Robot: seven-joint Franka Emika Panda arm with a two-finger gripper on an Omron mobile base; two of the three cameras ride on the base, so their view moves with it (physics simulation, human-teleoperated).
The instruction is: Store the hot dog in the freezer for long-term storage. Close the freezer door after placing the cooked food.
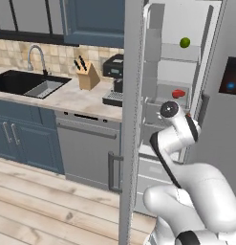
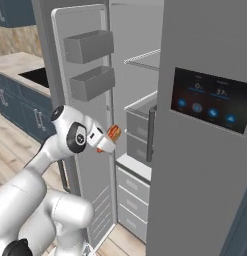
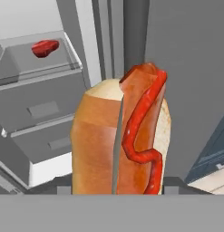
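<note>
Gripper [image 2: 106, 141] clamped on the hot dog [image 2: 113, 133], held in front of the open freezer [image 2: 140, 100] at about the height of the upper drawers [image 2: 137, 132]. Hand view confirms: bun fills the middle, standing up from between the fingers, sausage facing camera.

Freezer door [image 2: 90, 125] swung wide, inner bins [image 2: 90, 45] facing the arm. Not yet inside; placing and door closing both outstanding.

Risks from here:
- Narrow opening between the freezer door and the grey door with display panel [image 2: 210, 100]. Wrist or elbow clip on either edge likely if approach drifts sideways.
- Bun sticks out well past the fingers; leading end could catch a drawer front or the glass shelf [image 2: 145, 59] lip and twist out of the grip.
- Release over the drawer-top ledge near the edge: round bun, could roll off to the floor.
- Red lumpy item [image 3: 44, 47] already on a shelf further in; green fruit [image 1: 185, 42] higher up. Nudging either possible on deep reach.
- Door close with the arm not fully clear: pinch.
</note>
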